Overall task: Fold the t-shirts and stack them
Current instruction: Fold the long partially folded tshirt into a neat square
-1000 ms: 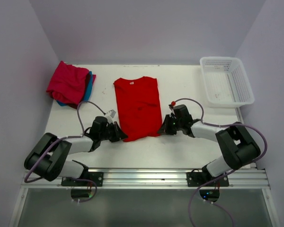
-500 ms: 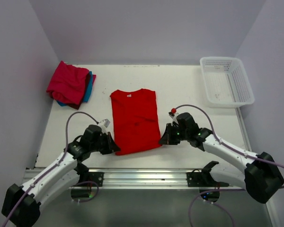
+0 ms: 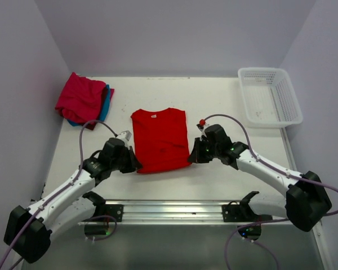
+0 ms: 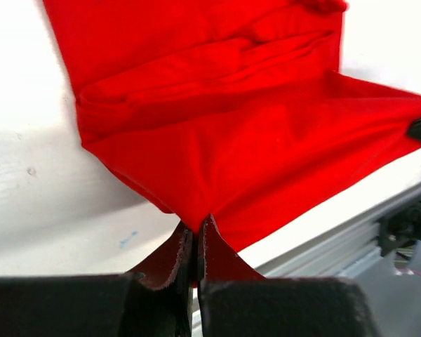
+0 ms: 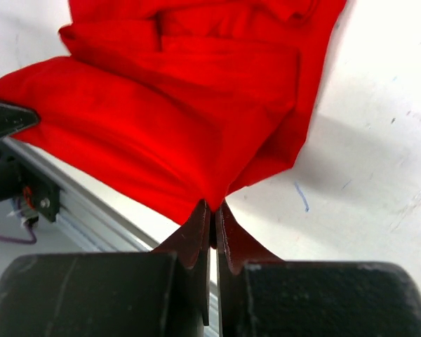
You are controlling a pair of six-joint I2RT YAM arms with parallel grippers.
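Note:
The bright red t-shirt (image 3: 159, 139) lies in the middle of the table, its sides folded in, collar toward the far side. My left gripper (image 3: 133, 162) is shut on its near left corner (image 4: 196, 223). My right gripper (image 3: 191, 156) is shut on its near right corner (image 5: 212, 202). Both corners are lifted off the table, so the near hem hangs between them. The crimson-pink t-shirt (image 3: 80, 98) lies folded at the far left on top of the teal-blue t-shirt (image 3: 106, 103), of which only an edge shows.
A white mesh basket (image 3: 268, 97) stands at the far right corner. The metal rail (image 3: 174, 209) runs along the near table edge, below both grippers. Walls close in on the left, back and right.
Both grippers first pulled the shirt's near hem toward the rail, then lifted it back up and away from the rail. The shirt now looks shorter from above.

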